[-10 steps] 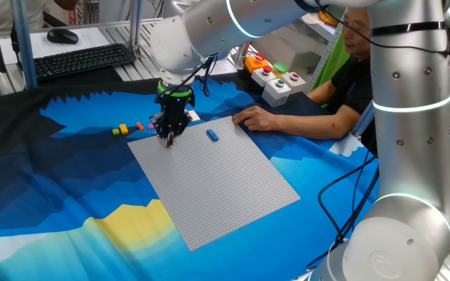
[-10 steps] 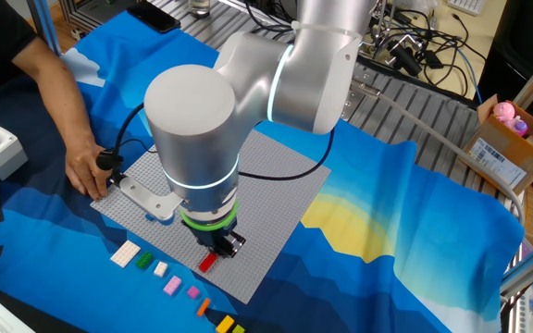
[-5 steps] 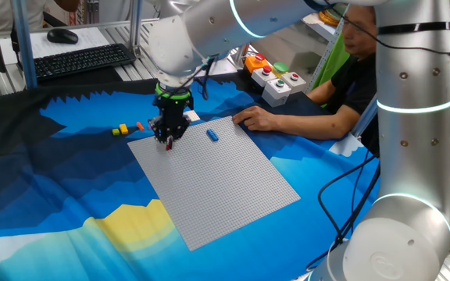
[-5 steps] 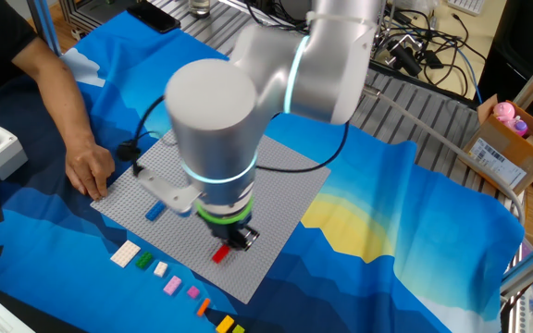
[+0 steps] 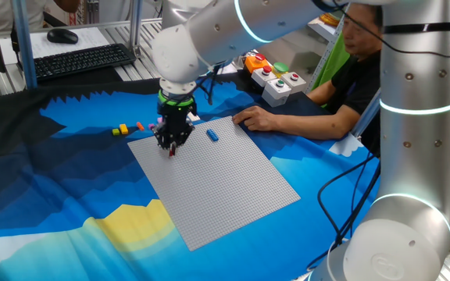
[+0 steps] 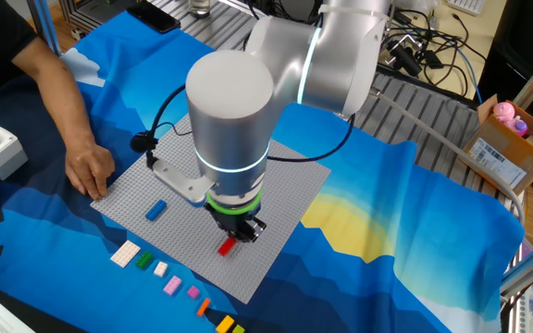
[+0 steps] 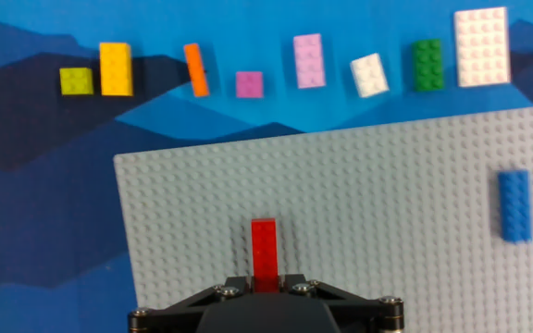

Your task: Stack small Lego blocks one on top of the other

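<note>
My gripper (image 7: 266,277) is shut on a narrow red brick (image 7: 265,248) and holds it just above the grey baseplate (image 7: 387,213) near its left edge. The brick also shows in one fixed view (image 5: 171,151) and in the other fixed view (image 6: 228,246). A blue brick (image 7: 514,205) lies on the plate to the right. Off the plate, on the blue cloth, lie a lime brick (image 7: 76,81), a yellow one (image 7: 116,68), an orange one (image 7: 195,70), two pink ones (image 7: 309,61), a small white one (image 7: 369,75), a green one (image 7: 427,65) and a large white one (image 7: 481,46).
A person's hand (image 5: 256,119) rests at the plate's far corner, also in the other fixed view (image 6: 86,171). A button box (image 5: 276,82) and a keyboard (image 5: 84,61) stand behind the cloth. Cables and a cardboard box (image 6: 507,139) lie beyond the cloth.
My gripper has carried the red brick along the plate's edge, away from the person's hand, and stays shut on it. The other bricks have not moved.
</note>
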You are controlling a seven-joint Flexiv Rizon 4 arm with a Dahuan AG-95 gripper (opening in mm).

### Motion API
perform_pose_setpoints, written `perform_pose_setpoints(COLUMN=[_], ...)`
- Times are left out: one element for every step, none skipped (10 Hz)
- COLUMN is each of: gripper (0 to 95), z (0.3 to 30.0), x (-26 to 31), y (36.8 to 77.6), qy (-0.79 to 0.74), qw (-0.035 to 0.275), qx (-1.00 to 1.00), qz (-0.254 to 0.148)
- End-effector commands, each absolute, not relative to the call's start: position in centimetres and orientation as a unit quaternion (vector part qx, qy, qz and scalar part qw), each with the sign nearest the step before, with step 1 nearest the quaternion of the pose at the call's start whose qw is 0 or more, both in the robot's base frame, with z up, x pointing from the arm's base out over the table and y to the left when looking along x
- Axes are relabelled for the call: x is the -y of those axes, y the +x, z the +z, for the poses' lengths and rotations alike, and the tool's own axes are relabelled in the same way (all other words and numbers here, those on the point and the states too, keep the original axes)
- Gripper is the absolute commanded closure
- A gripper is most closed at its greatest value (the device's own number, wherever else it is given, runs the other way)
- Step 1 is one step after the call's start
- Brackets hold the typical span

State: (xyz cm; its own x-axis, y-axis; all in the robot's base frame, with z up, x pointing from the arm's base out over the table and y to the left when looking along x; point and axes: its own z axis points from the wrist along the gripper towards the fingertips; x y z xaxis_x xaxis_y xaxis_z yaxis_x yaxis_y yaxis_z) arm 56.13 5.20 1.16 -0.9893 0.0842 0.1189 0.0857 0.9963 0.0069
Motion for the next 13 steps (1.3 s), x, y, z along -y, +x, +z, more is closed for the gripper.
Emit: perform_pose_setpoints(gripper=[95.0,95.0,95.0,95.0,76.0,76.0,76.0,76.0,76.0,76.0,76.0,76.0,76.0], z=[0.7,0.65,0.71,0.7,0.69,0.66,0.6,0.57,0.58,0.72,0.8,0.82,0.88], x=[-5.13,-5.12,-5.13,-5.13,-5.13,-5.12,-5.11,-5.11,-5.11,-5.13,-5.14,-5.15,-5.14], y=[56.11,56.16,56.21,56.21,56.21,56.21,56.22,56.22,56.22,56.21,56.25,56.3,56.47], qy=[-0.037,-0.035,-0.034,-0.034,-0.035,-0.033,-0.033,-0.033,-0.034,-0.035,-0.035,-0.035,-0.035], qw=[0.058,0.061,0.062,0.063,0.063,0.063,0.063,0.063,0.062,0.062,0.063,0.062,0.061], qx=[0.998,0.998,0.997,0.997,0.997,0.997,0.997,0.997,0.997,0.997,0.997,0.997,0.997], qz=[-0.005,-0.005,-0.005,-0.005,-0.005,-0.005,-0.005,-0.005,-0.004,-0.003,-0.004,-0.004,-0.003])
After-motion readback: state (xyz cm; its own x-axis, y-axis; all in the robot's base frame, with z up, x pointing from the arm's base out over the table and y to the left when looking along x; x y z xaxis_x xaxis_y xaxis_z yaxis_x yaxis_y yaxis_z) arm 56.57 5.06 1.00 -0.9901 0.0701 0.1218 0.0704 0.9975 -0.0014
